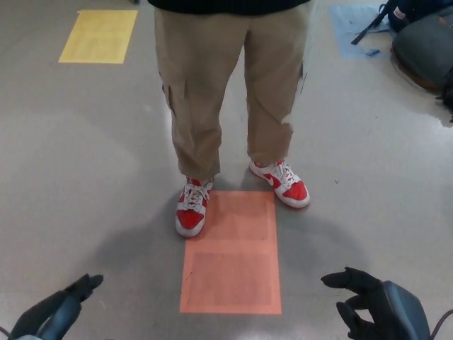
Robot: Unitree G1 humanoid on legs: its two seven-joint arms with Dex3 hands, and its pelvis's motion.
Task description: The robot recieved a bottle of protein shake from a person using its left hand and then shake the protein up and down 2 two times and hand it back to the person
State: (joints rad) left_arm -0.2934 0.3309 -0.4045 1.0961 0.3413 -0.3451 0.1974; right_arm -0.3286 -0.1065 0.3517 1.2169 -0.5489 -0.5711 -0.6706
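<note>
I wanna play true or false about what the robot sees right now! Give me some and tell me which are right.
1. The person in tan trousers wears red and white sneakers. True.
2. The robot's black left hand holds a bottle. False: it holds nothing, and no bottle shows.
3. An orange rectangle marks the grey floor by the person's feet. True.
4. The robot's black right hand touches a shoe. False: it is well apart from both.
5. The yellow floor rectangle lies at picture right. False: upper left.
</note>
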